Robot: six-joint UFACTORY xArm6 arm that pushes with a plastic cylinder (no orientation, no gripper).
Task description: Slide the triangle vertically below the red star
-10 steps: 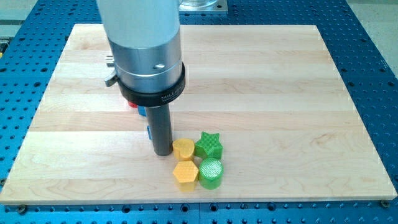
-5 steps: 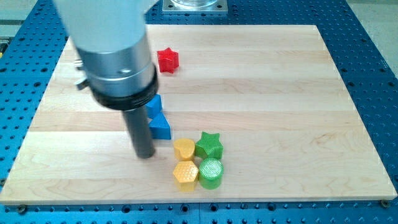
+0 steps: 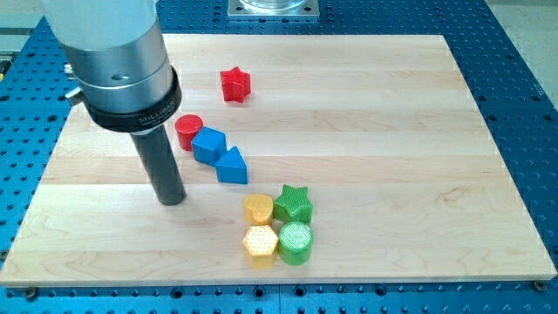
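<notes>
A blue triangle (image 3: 231, 166) lies near the middle of the wooden board, below and slightly left of the red star (image 3: 234, 85) near the view's top. My tip (image 3: 171, 200) rests on the board to the left of the triangle and a little lower, with a clear gap between them. A blue block (image 3: 208, 145) touches the triangle at its upper left.
A red cylinder (image 3: 188, 132) sits beside the blue block. A cluster lies below the triangle: yellow rounded block (image 3: 258, 209), green star (image 3: 293, 204), yellow hexagon (image 3: 260, 245), green cylinder (image 3: 296, 242). The board's edge (image 3: 279, 281) runs along the view's bottom.
My tip has moved left, away from the yellow and green cluster. The arm no longer hides the red star, red cylinder, blue block and triangle. The triangle has moved a little up the view and to the right; the other blocks have not moved.
</notes>
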